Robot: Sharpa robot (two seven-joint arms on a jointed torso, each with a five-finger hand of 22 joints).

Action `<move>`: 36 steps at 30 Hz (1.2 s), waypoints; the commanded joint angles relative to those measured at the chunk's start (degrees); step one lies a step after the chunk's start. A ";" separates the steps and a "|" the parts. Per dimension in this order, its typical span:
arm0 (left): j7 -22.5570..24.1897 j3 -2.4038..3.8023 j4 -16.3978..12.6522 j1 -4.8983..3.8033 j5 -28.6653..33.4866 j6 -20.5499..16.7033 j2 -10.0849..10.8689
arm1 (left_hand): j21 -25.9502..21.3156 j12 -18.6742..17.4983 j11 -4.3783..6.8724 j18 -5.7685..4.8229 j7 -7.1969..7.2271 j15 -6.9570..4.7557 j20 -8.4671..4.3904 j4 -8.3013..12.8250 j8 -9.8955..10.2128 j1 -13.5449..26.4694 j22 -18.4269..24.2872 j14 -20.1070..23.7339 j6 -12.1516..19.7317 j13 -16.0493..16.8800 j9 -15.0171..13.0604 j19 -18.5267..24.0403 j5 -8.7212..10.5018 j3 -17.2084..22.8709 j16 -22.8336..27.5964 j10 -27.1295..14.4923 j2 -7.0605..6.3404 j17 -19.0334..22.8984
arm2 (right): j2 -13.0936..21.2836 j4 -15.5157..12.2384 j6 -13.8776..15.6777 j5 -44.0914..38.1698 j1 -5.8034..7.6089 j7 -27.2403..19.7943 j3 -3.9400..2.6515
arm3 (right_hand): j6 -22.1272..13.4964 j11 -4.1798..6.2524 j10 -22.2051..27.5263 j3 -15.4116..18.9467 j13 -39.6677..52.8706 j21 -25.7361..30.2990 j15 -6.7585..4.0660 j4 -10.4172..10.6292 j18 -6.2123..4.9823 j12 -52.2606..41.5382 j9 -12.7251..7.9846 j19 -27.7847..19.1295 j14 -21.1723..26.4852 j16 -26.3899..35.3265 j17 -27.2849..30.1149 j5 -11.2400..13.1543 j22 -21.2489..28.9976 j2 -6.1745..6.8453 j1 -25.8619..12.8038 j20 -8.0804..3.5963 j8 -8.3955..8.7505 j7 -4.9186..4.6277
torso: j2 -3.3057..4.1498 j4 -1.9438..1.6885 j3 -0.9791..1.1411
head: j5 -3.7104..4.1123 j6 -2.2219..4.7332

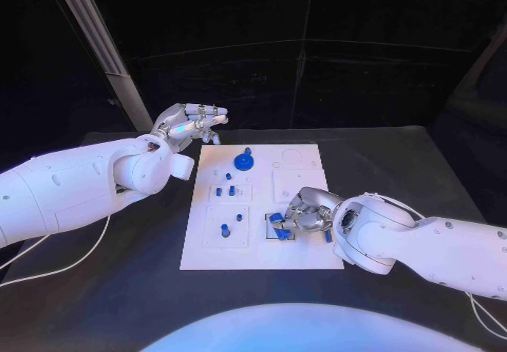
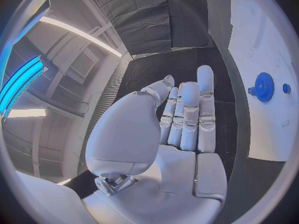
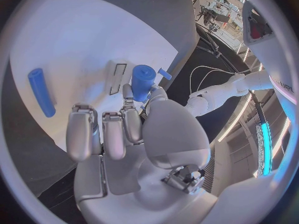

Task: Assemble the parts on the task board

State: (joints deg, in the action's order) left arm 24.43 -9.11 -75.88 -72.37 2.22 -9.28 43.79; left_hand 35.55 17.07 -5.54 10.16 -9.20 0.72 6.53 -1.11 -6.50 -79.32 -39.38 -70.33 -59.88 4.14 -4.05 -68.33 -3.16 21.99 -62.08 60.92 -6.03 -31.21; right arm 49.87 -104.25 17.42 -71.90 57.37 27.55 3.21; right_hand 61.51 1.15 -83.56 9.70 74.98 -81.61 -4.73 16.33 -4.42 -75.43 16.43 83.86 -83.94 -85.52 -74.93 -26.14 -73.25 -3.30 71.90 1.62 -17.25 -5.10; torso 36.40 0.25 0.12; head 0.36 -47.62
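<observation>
The white task board [image 1: 264, 253] lies in the middle of the black table. A blue gear [image 1: 244, 160] [image 2: 264, 86] stands at its far end, and several small blue pegs [image 1: 228, 176] stand in its left half. My right hand [image 1: 308, 213] rests low over the board's near right part. Its thumb and a finger pinch a short blue cylinder [image 3: 142, 80] [image 1: 278, 219] that lies on its side against the board. A blue rod [image 3: 41, 92] lies flat on the board beside that hand. My left hand [image 1: 193, 125] [image 2: 184, 119] hangs beyond the board's far left corner, fingers straight, holding nothing.
A slanted metal post [image 1: 105, 59] rises behind the table at the far left. A white cable [image 1: 64, 257] loops over the table under my left arm. Black curtain closes off the back.
</observation>
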 commanded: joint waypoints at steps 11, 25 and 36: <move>-0.13 0.05 0.07 -0.10 1.85 0.83 -0.21 | -0.30 0.42 -0.10 0.30 -0.38 0.06 -0.09 0.10 0.01 0.12 0.07 0.41 0.17 -0.08 0.05 0.03 -0.24 0.25 0.29 -0.22 -0.13 0.06 | -1.40 1.03 1.43 -2.22 0.10 2.44 -0.04 | 0.84 -0.48 2.95 6.11 -4.81 0.66 0.13 0.55 0.90 8.39 1.63 -0.59 -3.63 1.41 -2.79 23.06 1.01 3.80 -12.92 -0.05 2.46 1.47 | -0.06 0.03 0.06 | -0.34 -0.13; -0.23 0.05 0.22 -0.10 1.87 0.97 -0.29 | -0.30 0.42 -0.10 0.30 -0.38 0.06 -0.09 0.10 0.01 0.12 0.07 0.41 0.17 -0.08 0.05 0.03 -0.24 0.25 0.29 -0.22 -0.13 0.06 | -0.96 0.44 -1.39 -4.87 0.10 1.27 -0.04 | 1.17 -0.41 3.52 0.01 -7.15 0.77 0.17 -4.28 0.89 11.96 3.44 -0.60 -3.69 1.80 -2.65 15.78 0.87 3.93 -3.18 0.11 3.14 1.44 | -0.04 0.11 0.14 | -0.35 -0.24; -0.24 0.05 0.41 -0.09 1.87 1.09 -0.50 | -0.34 0.45 -0.14 0.30 -0.42 0.09 -0.06 0.07 0.01 0.23 0.10 0.44 0.22 -0.10 0.05 0.02 -0.24 0.27 0.31 -0.28 -0.14 0.15 | -1.14 0.34 -1.73 -9.04 0.10 1.88 -0.04 | 1.85 -0.08 3.03 -1.83 -6.59 0.37 -0.09 -9.40 1.05 11.59 4.36 -0.28 -3.83 1.56 -3.29 19.58 0.03 2.84 4.83 -0.12 2.94 1.73 | -0.02 0.08 0.12 | -0.18 -0.35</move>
State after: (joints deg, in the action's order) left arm 24.00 -9.11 -75.50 -72.38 3.68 -8.96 43.37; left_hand 35.55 17.30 -5.54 10.16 -9.41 0.73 6.53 -1.11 -6.50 -79.32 -39.33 -70.33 -59.67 4.13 -4.06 -68.33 -3.16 21.99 -62.08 60.92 -6.03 -31.09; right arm 48.70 -104.11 17.10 -78.18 57.70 28.79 2.87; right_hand 62.87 0.93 -80.26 7.86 68.35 -80.93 -4.72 7.16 -4.42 -63.68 20.70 83.45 -84.16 -83.98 -74.92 -6.85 -73.17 -0.55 76.11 1.63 -14.26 -3.37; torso 36.33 0.37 0.26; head 0.13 -47.96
